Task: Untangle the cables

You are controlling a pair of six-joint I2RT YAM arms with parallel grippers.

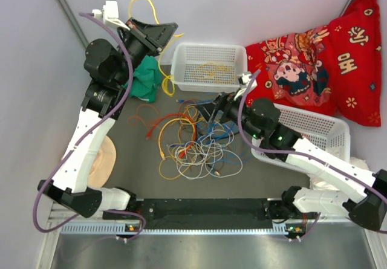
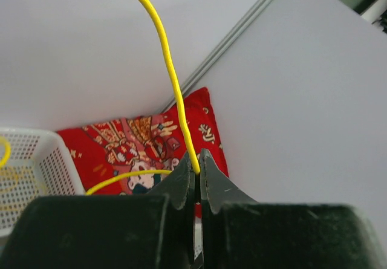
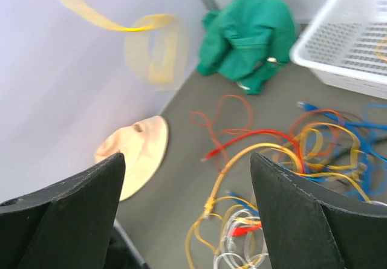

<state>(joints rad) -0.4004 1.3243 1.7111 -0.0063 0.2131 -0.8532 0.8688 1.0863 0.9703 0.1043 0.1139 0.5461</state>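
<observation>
A: Left gripper (image 2: 196, 167), go.
B: Matte black fingers pressed together, pinching a yellow cable (image 2: 168, 69). It's a thin, smooth, round cord. It climbs from the tips and bends away upward; a second stretch arcs out left of the tips.

A: Right gripper (image 3: 187, 160)?
B: Fingers spread wide, blunt black wedges, nothing between them.

A: The other cables (image 1: 193, 142)?
B: A loose tangle on the dull grey table (image 1: 136, 145), just beyond the right fingers and mostly on the right-finger side. Thin glossy loops in red, orange, yellow, blue and white-grey, some with small clear end plugs.

A: What else?
B: A crumpled green cloth (image 3: 248, 36) sits far ahead of the gap. A flat, round tan disc (image 3: 139, 154) lies past the left finger. There's a white plastic mesh basket (image 3: 344, 45) with a perforated grid, ahead of the right finger, and a second basket (image 1: 320, 127) beside the right arm.

A: Any text?
B: A red cushion (image 1: 314, 69), soft fabric with a cartoon print and big gold characters. I can't read them. No brand labels legible.
</observation>
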